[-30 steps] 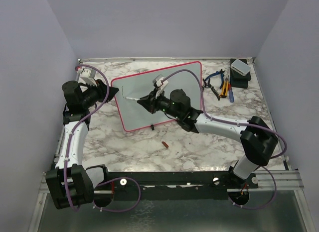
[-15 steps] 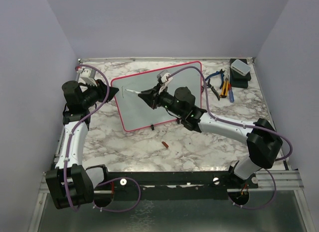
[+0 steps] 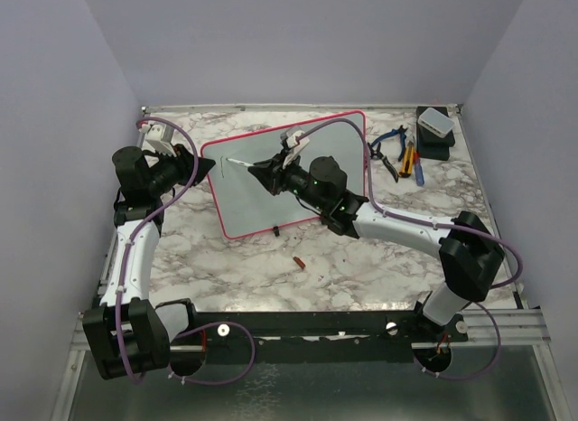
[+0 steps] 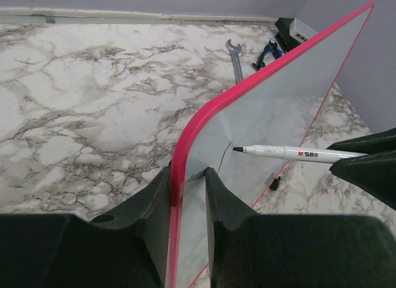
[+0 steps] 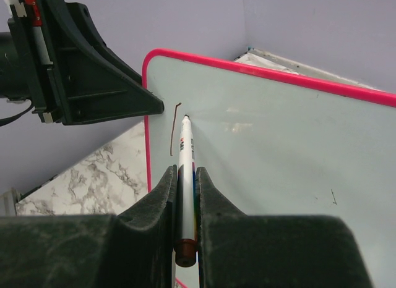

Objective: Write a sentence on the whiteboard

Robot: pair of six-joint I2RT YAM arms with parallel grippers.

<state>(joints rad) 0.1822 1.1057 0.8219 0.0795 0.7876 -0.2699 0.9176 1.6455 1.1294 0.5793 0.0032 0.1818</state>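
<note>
The whiteboard (image 3: 242,209), white with a red-pink frame, stands tilted on the marble table. My left gripper (image 3: 206,165) is shut on its left edge near the top corner, one jaw on each side of the frame (image 4: 187,172). My right gripper (image 3: 257,168) is shut on a white marker (image 5: 185,158). The marker (image 4: 291,153) lies level, and its dark tip is at the board's face close to the upper left corner. Of the sentence only one thin dark upright stroke (image 5: 174,127) shows, just left of the tip. Whether the tip touches the whiteboard (image 5: 278,133) I cannot tell.
Pliers and other hand tools (image 3: 402,154) lie at the back right, beside a black box with a white block on it (image 3: 433,132). A small red piece (image 3: 298,262) lies on the table in front of the board. A wrench (image 4: 235,59) lies behind the board.
My right gripper has carried the marker a little way up the board, near the upper left corner. The left gripper has kept its hold and not moved.
</note>
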